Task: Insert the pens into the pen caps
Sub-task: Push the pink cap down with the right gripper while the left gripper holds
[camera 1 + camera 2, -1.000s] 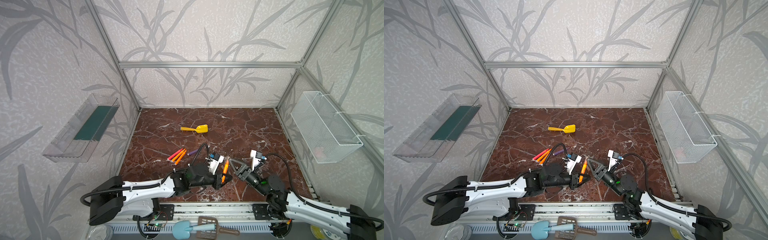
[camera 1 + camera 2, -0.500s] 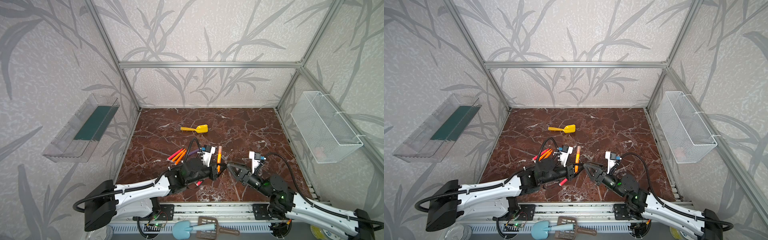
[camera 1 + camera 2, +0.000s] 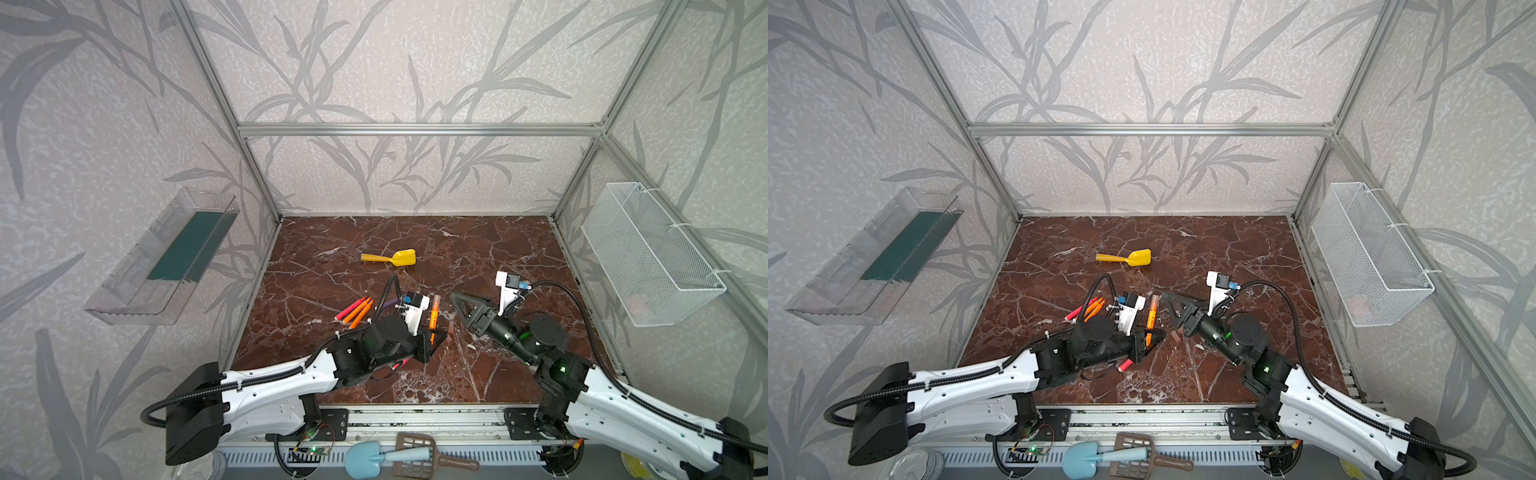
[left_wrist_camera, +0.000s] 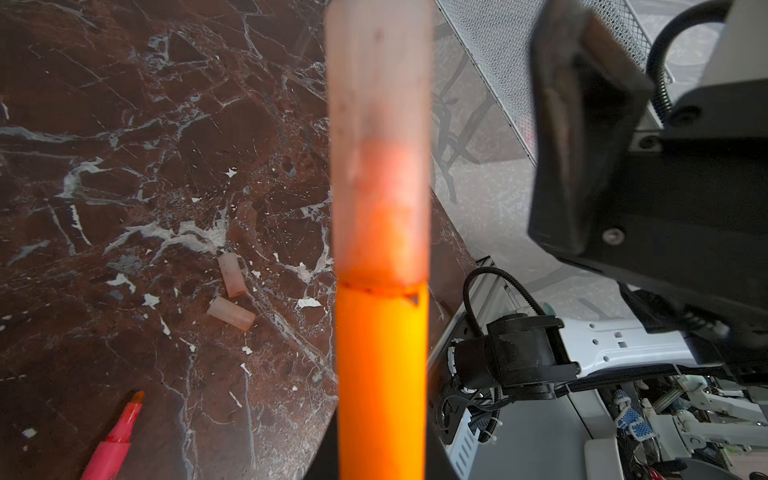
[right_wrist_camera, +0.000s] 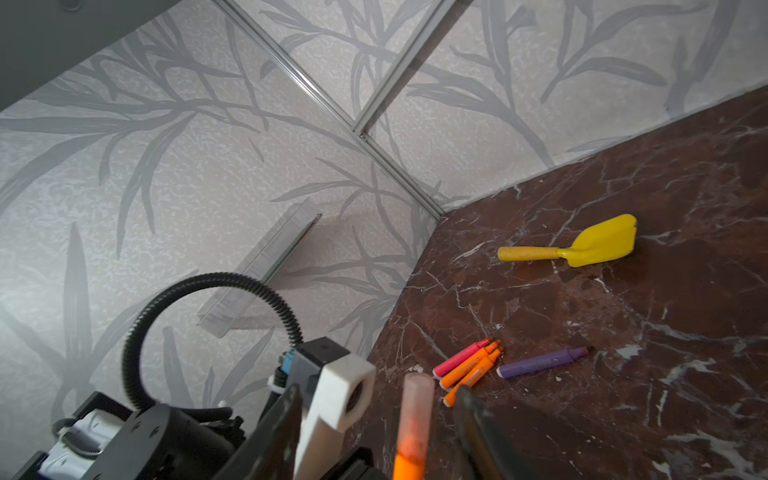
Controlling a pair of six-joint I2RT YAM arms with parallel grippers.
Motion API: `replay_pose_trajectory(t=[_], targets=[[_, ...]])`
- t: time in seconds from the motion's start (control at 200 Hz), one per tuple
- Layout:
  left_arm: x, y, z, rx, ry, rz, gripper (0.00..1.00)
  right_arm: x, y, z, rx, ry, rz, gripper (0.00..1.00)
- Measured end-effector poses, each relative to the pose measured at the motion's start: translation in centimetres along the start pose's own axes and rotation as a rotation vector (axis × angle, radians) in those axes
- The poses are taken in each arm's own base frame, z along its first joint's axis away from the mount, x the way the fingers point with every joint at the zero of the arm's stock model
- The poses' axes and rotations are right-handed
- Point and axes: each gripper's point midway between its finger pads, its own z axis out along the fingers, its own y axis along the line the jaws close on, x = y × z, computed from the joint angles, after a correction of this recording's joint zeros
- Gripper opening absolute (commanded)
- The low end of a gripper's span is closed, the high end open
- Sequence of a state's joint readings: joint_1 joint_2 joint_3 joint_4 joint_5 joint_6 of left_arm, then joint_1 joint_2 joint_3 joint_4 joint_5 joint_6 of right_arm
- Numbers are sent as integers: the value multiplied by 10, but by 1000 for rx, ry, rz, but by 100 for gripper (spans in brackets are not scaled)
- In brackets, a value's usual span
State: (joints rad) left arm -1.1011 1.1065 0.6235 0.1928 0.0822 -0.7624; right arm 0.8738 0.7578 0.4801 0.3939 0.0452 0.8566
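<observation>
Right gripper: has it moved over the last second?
Yes. In a top view the right gripper has moved up toward the yellow shovel, opening its jaws.

Shovel [image 3: 390,258] lies behind the pens [image 3: 355,309], loose caps [image 4: 231,313] to their right, nearer the front.

We see one orange pen [image 3: 434,313] standing nearly upright, gripped low on its barrel by the left end effector [image 3: 434,338]. A translucent pinkish cap [image 4: 378,145] is seated over its upper end. Three uncapped pens [image 5: 469,365], one pink-red and two orange, lie side by side on the surface, tips pointing the same way. A purple pen [image 5: 544,362] lies just beside them. Another pink-red pen [image 4: 114,436] lies uncapped near the front edge. Two loose caps [image 4: 231,313] lie on their sides, close together.
</observation>
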Motion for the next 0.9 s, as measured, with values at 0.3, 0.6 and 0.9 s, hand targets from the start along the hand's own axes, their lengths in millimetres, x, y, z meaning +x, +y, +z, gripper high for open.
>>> replay_pose_trajectory(t=[0.3,0.6,0.9], targets=[[-1,-2,6,-18,22,31,0,17,-8,22,43,109,5,50],[4,2,13,-41,48,38,0,26,-15,28,61,148,9,38],[5,2,13,-41,50,39,0,30,-20,33,83,169,11,25]])
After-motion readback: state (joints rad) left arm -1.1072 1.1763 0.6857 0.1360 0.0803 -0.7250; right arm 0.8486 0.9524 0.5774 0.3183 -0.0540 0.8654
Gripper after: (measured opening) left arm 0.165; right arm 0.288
